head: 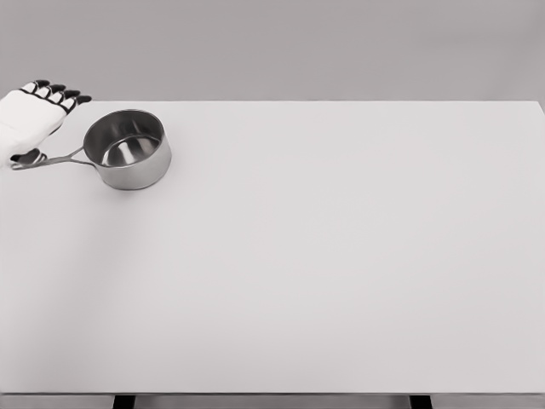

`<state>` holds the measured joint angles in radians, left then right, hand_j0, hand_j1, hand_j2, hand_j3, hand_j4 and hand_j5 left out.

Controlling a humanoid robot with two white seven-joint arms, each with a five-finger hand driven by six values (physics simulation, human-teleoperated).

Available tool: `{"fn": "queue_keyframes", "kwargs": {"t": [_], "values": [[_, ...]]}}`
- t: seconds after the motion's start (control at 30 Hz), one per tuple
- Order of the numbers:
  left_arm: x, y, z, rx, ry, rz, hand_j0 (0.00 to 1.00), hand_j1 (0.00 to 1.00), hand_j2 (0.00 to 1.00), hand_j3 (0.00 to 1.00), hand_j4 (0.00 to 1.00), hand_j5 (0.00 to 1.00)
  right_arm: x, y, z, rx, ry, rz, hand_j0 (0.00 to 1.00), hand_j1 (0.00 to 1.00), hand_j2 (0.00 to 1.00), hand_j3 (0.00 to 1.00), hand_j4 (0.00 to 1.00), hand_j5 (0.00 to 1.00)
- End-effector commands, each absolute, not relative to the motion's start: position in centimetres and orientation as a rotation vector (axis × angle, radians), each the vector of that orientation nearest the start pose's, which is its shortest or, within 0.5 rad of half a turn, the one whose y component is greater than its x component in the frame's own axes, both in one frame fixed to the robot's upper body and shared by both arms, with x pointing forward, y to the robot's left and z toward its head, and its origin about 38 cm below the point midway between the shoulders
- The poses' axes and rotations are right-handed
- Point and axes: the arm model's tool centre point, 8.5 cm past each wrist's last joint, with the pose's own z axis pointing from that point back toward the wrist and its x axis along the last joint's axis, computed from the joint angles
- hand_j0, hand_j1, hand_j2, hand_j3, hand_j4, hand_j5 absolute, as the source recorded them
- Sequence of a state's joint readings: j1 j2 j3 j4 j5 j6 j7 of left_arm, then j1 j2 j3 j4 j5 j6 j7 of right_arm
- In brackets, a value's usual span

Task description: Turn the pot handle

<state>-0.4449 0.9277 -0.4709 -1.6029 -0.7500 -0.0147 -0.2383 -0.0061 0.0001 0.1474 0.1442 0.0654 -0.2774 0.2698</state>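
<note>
Pot [128, 149] stands upright near the table's [324, 273] far left corner, handle [53, 158] pointing left beneath the left robot hand [32, 115], fingers loosely extended, grasping nothing

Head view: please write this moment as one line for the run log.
left hand: open, at handle end | pot: upright, far-left on table | right hand: not in view

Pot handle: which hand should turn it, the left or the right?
Left. The left hand is already right at the end of the pot handle, fingers spread. No right hand shows anywhere in the picture.
</note>
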Motion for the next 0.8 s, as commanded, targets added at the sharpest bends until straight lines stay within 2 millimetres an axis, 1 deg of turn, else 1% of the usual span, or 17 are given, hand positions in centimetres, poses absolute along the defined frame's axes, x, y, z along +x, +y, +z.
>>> {"fn": "queue_keyframes", "kwargs": {"t": [0.0, 0.2, 0.27, 0.3, 0.37, 0.53, 0.63, 0.77], "values": [[42.8, 37.7, 24.1, 1.131, -1.173, -1.695, 1.00, 1.00, 1.00, 1.00, 1.00, 1.00, -2.2, -25.0, -25.4, 0.205, -0.099, 0.233, 1.00, 1.00, 1.00, 1.00, 1.00, 1.00], [42.7, 37.7, 23.4, 1.113, -1.167, -1.700, 1.00, 1.00, 1.00, 1.00, 1.00, 1.00, -2.2, -25.0, -25.4, 0.205, -0.099, 0.233, 1.00, 1.00, 1.00, 1.00, 1.00, 1.00], [42.3, 38.0, 22.3, 1.090, -1.149, -1.703, 1.00, 1.00, 1.00, 1.00, 1.00, 1.00, -2.2, -25.0, -25.4, 0.205, -0.099, 0.233, 1.00, 1.00, 1.00, 1.00, 1.00, 1.00], [42.2, 38.0, 22.0, 1.087, -1.143, -1.704, 1.00, 1.00, 1.00, 1.00, 1.00, 1.00, -2.2, -25.0, -25.4, 0.205, -0.099, 0.233, 1.00, 1.00, 1.00, 1.00, 1.00, 1.00], [42.4, 39.0, 21.3, 1.084, -1.105, -1.690, 1.00, 1.00, 1.00, 1.00, 1.00, 1.00, -2.2, -25.0, -25.4, 0.205, -0.099, 0.233, 1.00, 1.00, 1.00, 1.00, 1.00, 1.00], [42.7, 40.0, 20.2, 1.079, -1.067, -1.675, 1.00, 1.00, 1.00, 1.00, 1.00, 1.00, -2.2, -25.0, -25.4, 0.205, -0.099, 0.233, 1.00, 1.00, 1.00, 1.00, 1.00, 1.00], [42.8, 39.8, 20.0, 1.078, -1.066, -1.677, 1.00, 1.00, 1.00, 1.00, 1.00, 1.00, -2.2, -25.0, -25.4, 0.205, -0.099, 0.233, 1.00, 1.00, 1.00, 1.00, 1.00, 1.00], [42.9, 39.9, 20.1, 1.128, -1.037, -1.708, 1.00, 1.00, 1.00, 1.00, 1.00, 1.00, -2.2, -25.0, -25.4, 0.205, -0.099, 0.233, 1.00, 1.00, 1.00, 1.00, 1.00, 1.00]]}}
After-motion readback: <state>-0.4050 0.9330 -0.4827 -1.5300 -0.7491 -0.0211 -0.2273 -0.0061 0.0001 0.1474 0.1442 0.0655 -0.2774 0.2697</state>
